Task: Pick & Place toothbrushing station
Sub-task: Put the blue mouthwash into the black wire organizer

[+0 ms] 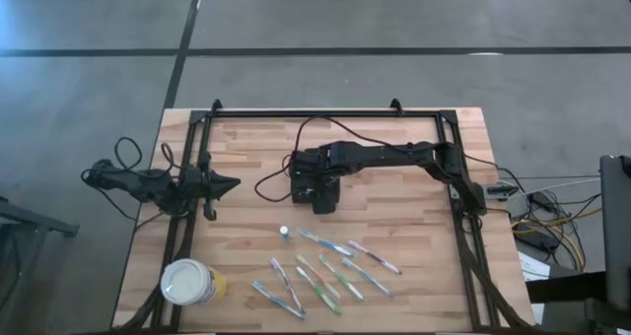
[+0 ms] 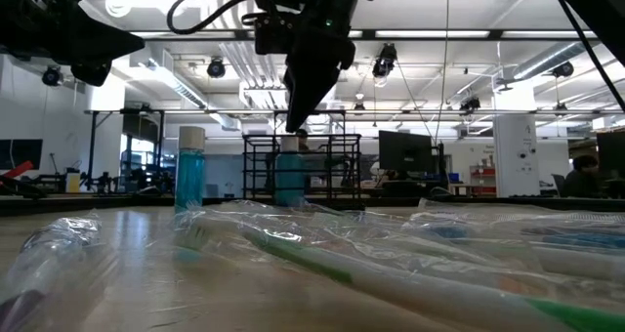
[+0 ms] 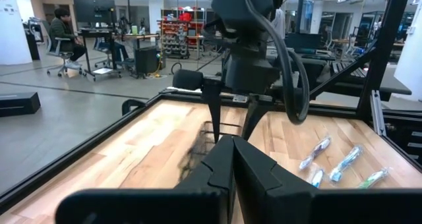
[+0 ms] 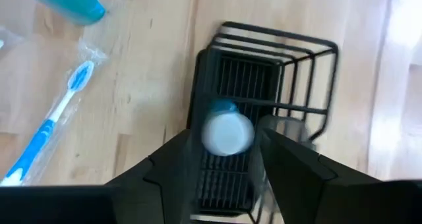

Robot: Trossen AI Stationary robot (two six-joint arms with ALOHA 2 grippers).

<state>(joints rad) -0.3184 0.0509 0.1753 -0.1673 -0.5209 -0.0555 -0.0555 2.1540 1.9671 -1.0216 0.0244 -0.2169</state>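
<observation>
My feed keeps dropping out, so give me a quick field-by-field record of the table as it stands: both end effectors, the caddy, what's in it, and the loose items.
right end effector: open, fingers either side of a white-capped bottle, directly above the caddy
caddy: black wire-mesh, on the table near the middle
white-capped bottle: upright inside the caddy
left end effector: shut, empty, at the table's left edge
toothbrushes: several, wrapped, loose on the near half of the table
blue bottle: upright beside the toothbrushes
round cup: near-left corner

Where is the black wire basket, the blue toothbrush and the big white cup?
black wire basket (image 4: 277,72): right wrist view, on its mesh wall.
blue toothbrush (image 4: 56,115): right wrist view, on its handle, inside a clear wrapper.
white cup (image 1: 187,282): high view, on its white top.
</observation>
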